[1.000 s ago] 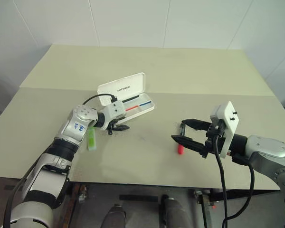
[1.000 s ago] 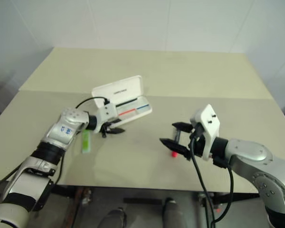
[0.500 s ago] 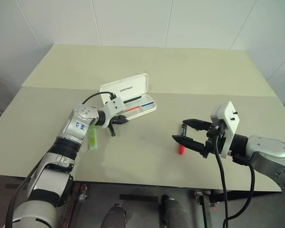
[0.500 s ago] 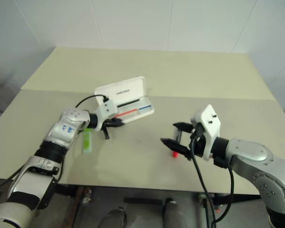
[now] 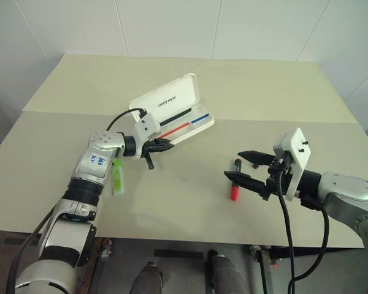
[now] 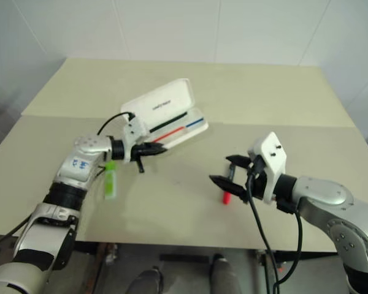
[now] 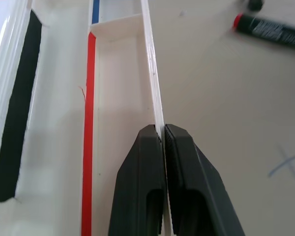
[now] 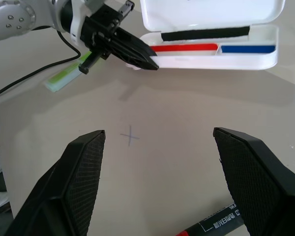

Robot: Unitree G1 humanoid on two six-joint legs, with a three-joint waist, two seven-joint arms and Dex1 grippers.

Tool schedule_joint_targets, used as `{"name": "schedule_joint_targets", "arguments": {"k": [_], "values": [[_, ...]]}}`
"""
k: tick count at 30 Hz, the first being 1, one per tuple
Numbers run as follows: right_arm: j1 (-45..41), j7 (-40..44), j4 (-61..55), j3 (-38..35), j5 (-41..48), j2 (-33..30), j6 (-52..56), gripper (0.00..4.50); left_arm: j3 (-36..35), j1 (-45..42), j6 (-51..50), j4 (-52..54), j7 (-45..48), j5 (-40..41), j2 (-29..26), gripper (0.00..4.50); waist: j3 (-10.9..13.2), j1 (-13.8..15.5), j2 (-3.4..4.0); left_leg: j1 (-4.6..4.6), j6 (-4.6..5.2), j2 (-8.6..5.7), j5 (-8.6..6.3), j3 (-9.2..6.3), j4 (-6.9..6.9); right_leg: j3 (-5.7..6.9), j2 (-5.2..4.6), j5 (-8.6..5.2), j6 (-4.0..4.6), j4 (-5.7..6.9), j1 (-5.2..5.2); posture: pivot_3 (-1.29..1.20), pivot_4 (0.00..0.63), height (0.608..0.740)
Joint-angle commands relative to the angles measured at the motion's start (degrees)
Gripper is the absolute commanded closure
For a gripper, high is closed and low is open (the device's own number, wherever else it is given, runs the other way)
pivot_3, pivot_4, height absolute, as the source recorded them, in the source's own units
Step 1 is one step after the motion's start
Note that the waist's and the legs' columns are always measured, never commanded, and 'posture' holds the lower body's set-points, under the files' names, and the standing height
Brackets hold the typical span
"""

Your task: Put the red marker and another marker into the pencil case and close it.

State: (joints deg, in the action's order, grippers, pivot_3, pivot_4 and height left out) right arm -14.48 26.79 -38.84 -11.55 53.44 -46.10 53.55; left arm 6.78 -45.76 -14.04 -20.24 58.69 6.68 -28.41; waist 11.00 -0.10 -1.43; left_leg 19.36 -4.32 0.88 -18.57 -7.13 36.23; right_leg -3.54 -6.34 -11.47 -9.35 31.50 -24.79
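The white pencil case (image 5: 172, 110) is open, its lid up, with red and blue lines inside, and it is raised and tilted above the table. My left gripper (image 5: 169, 144) is shut on the case's thin front wall (image 7: 156, 105). The lime-green marker (image 5: 118, 178) lies flat on the table beside my left forearm. The red marker (image 5: 235, 184), black with a red end, lies on the table under my right gripper (image 5: 233, 164). That gripper hovers open just above it, with its fingers (image 8: 83, 182) wide apart and nothing between them.
The pale table (image 5: 172, 202) has a seam across its width and a small pencilled cross (image 8: 130, 135) between the two grippers. A black cable (image 5: 119, 122) loops over my left wrist. White walls stand behind the far table edge.
My left gripper has shut on the case's front wall and lifted it, so the case is now raised and tilted. The right arm and both markers have kept still.
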Motion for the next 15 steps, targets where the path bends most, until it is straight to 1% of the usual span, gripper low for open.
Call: {"name": "schedule_joint_targets", "arguments": {"k": [1, 3, 5, 8, 12, 15], "values": [[-0.4, 0.6, -0.8, -1.0, -0.4, -0.2, -1.6, 0.78, -1.5, 1.0, 1.5, 6.4, 5.7, 4.4, -2.1, 4.47, 0.0, 0.0, 0.0, 0.01, 0.0, 0.0, -0.01, 0.0, -0.03, 0.0, 0.0, -0.01, 0.0, -0.01, -0.03, 0.0, 0.15, 0.74], [0.0, 0.9, -0.8, -0.9, -0.7, -0.2, -1.9, 0.78, -1.4, 2.0, 4.3, 7.0, 10.1, 6.0, -3.3, 4.47, 0.0, 0.0, 0.0, 0.01, 0.02, 0.0, -0.02, 0.02, -0.08, 0.01, 0.0, -0.03, 0.01, -0.04, -0.04, 0.0, 0.15, 0.74], [0.4, 1.1, -0.9, -1.0, -0.9, -0.3, -2.1, 0.78, -0.6, 2.7, 6.6, 7.2, 13.2, 5.9, -4.9, 4.47, 0.0, -0.1, 0.0, 0.01, 0.03, 0.0, -0.03, 0.02, -0.07, 0.01, 0.0, -0.05, 0.05, -0.05, -0.04, 0.0, 0.15, 0.74], [1.7, 1.7, -1.1, -1.8, -0.8, -0.8, -2.3, 0.78, 0.0, 4.1, 6.3, 9.0, 14.6, 5.8, -6.1, 4.47, 0.0, 0.0, 0.01, 0.0, 0.04, 0.01, -0.03, 0.03, -0.05, 0.01, 0.0, -0.25, 0.41, -0.03, -0.04, 0.0, 0.15, 0.74], [5.1, 3.8, -3.2, -5.0, 0.8, -1.2, -3.7, 0.78, 0.7, 7.3, 5.8, 13.4, 15.3, 5.6, -7.3, 4.47, 0.0, 0.1, 0.01, 0.01, 0.04, 0.01, -0.03, 0.02, -0.01, 0.01, -0.01, -0.3, 0.5, -0.01, 0.0, 0.0, 0.15, 0.74], [7.9, 5.2, -4.1, -6.5, -0.2, -0.5, -6.6, 0.78, 1.3, 8.7, 4.7, 15.4, 15.4, 5.6, -7.5, 4.47, 0.0, 0.1, -0.01, 0.01, 0.04, 0.0, -0.03, 0.03, 0.0, 0.01, -0.02, -0.28, 0.41, 0.0, 0.02, 0.0, 0.15, 0.74]]}}
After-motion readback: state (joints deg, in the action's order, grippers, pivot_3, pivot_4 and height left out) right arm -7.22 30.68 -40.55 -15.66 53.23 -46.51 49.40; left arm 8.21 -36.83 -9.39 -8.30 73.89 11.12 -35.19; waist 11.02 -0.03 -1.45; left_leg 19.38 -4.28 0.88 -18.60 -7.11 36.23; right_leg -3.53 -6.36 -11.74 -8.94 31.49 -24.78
